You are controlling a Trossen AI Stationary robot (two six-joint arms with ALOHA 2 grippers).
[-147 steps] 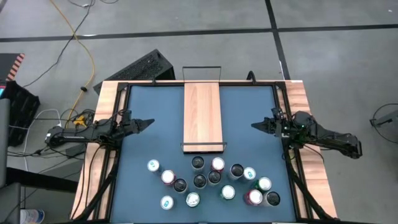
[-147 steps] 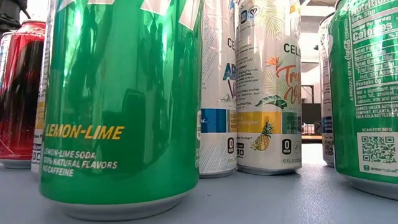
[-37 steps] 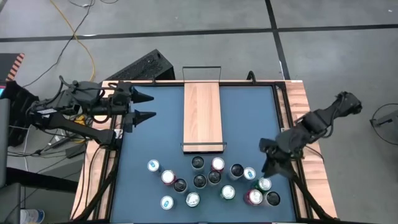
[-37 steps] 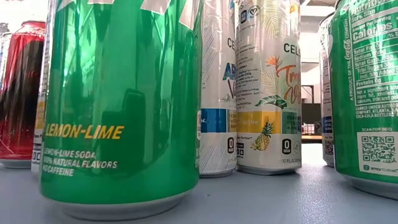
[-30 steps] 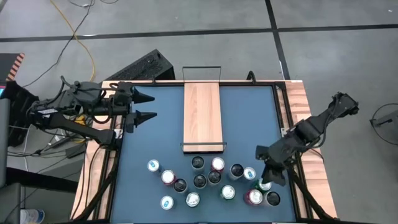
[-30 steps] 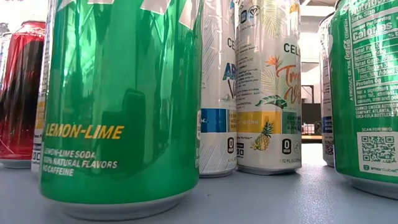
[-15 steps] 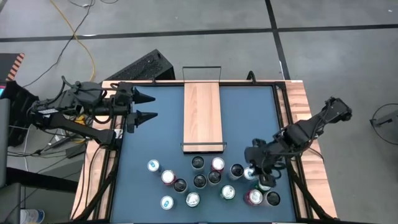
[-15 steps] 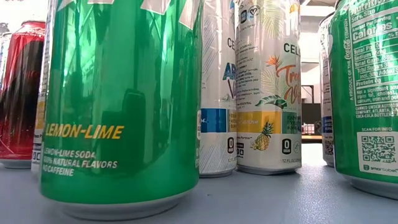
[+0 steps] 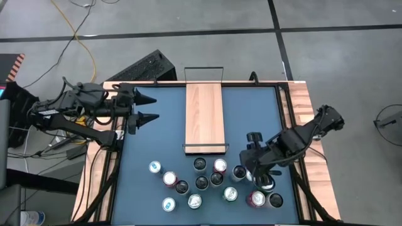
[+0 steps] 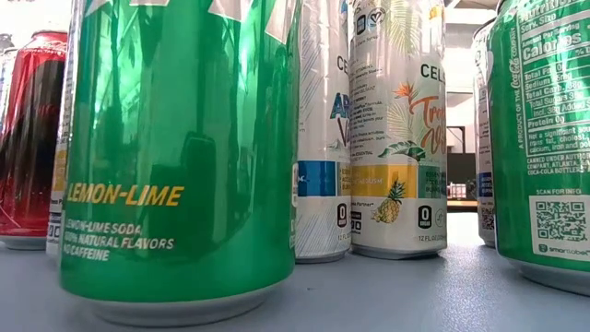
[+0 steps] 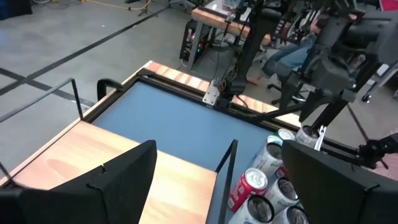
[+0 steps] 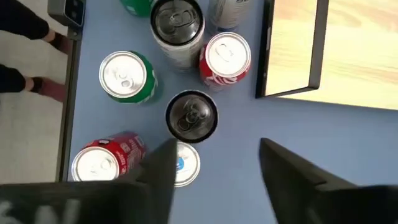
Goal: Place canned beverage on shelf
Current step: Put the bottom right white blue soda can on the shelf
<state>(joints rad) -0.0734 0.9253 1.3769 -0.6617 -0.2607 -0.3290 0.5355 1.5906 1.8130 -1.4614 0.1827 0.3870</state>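
Several upright drink cans [image 9: 217, 182] stand in a cluster at the near side of the blue table; in the low view a green lemon-lime can [image 10: 175, 157] fills the front. The shelf [image 9: 204, 116], a pale wood plank with a black wire rail at each short end, lies in the table's middle, bare on top. My right gripper [image 12: 214, 168] hangs open above the cluster's right part [image 9: 256, 164], pointing down; a white-and-blue-topped can [image 12: 185, 163] shows beside one finger, a black can [image 12: 191, 116] just ahead. My left gripper [image 9: 149, 107] waits open at the far left.
The shelf's near wire rail [image 12: 292, 50] stands close to a red can [image 12: 225, 57]. Bare blue table lies either side of the shelf [image 9: 251, 113]. Pale wood strips edge the table [image 9: 301, 107]. A seated person [image 11: 298, 53] and a black keyboard-like thing [image 9: 141, 69] are beyond the table.
My right gripper has swung toward the table's near side, coming in over the right part of the can cluster. The cans and the shelf stand as before.
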